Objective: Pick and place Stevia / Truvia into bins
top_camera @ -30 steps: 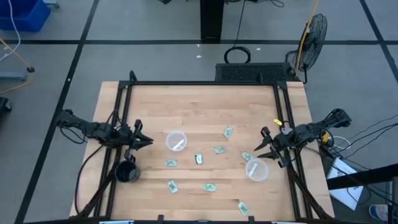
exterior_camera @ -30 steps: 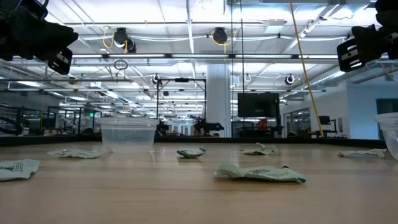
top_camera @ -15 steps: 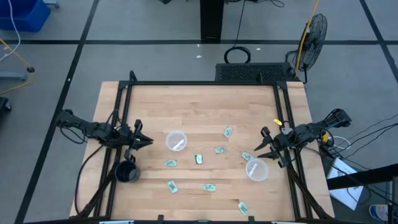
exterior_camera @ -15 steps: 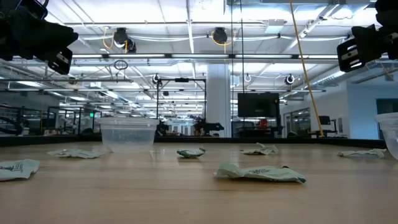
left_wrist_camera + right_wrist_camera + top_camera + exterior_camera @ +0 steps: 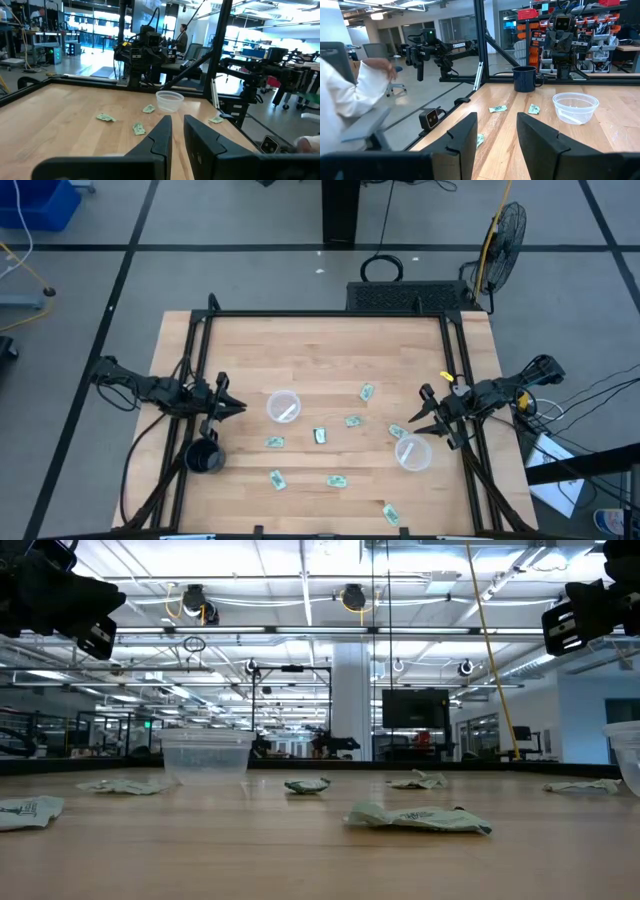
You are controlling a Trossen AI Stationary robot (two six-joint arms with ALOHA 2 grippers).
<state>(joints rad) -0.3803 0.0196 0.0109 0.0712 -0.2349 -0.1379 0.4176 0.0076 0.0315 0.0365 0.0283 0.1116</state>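
Several green-and-white sachets (image 5: 320, 436) lie flat and scattered over the wooden table's middle and near part; in the low view one lies closest (image 5: 418, 817). One clear cup (image 5: 283, 407) stands left of centre, with a pale strip showing inside it. The other cup (image 5: 412, 452) stands near the right side. My left gripper (image 5: 234, 402) hovers open by the left edge, just left of the first cup. My right gripper (image 5: 418, 406) hovers open by the right edge, just beyond the second cup. In the wrist views both grippers (image 5: 178, 132) (image 5: 496, 132) are empty.
A black mug (image 5: 204, 458) stands at the near left, beside the left arm. A black frame (image 5: 320, 314) runs along the table's far and side edges. A person's white sleeve (image 5: 350, 100) shows beyond the table in the right wrist view.
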